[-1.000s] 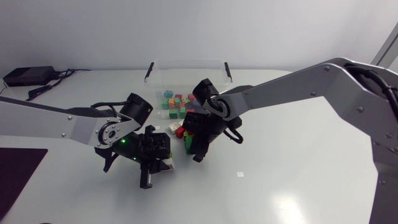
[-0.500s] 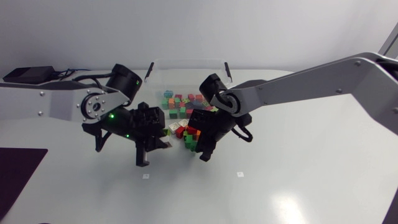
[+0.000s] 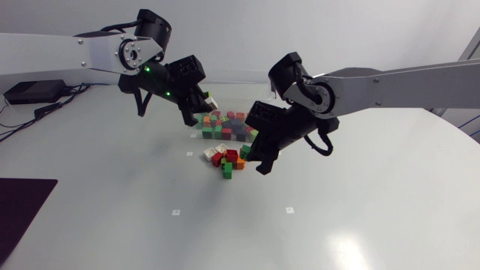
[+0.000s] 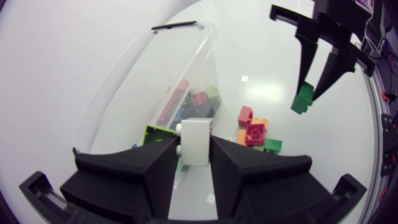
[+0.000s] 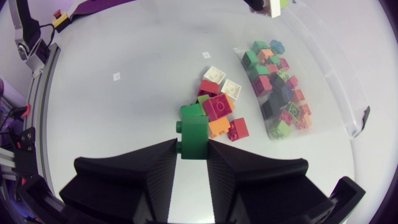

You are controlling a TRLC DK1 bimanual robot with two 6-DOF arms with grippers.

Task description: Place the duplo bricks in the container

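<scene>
My left gripper is shut on a white brick and hangs in the air at the near left edge of the clear container. In the left wrist view the white brick sits between the fingers, above the container, which holds several coloured bricks. My right gripper is shut on a green brick, raised just right of the loose pile. The right wrist view shows the green brick clamped over the pile.
The loose pile on the table has red, orange, green and white bricks. The container stands behind it, with a black clip at each end. A black mat lies at the front left. Small white markers dot the tabletop.
My left arm has risen from the table and swung back to the container with the white brick. My right gripper has shut on the green brick and lifted it off to the pile's right.
</scene>
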